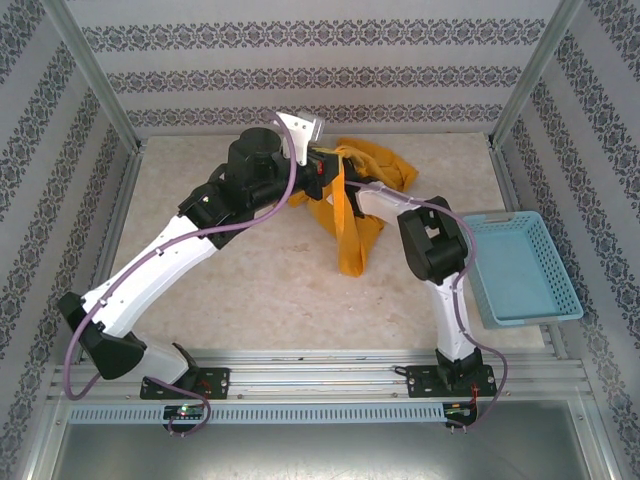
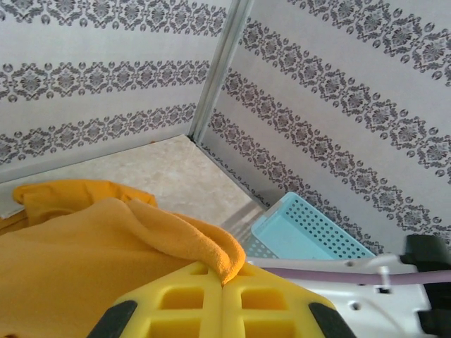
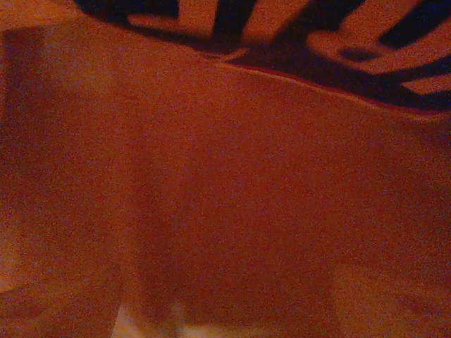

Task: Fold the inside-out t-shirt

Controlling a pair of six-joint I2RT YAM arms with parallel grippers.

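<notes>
Top view: the inside-out t-shirt point(image 1: 352, 225) is hanging bunched above the far middle of the bench point(image 1: 250, 280), apart from the light-blue basket point(image 1: 520, 270). Left wrist view: my left jaws are clenching a fold of its cloth. Right wrist view: dim orange cloth is pressing close, and I cannot tell whether my right jaws are released or grasping.

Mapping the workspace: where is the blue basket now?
Top view: the blue basket sits at the table's right edge, beside the right arm's elbow, apart from the t-shirt.
</notes>
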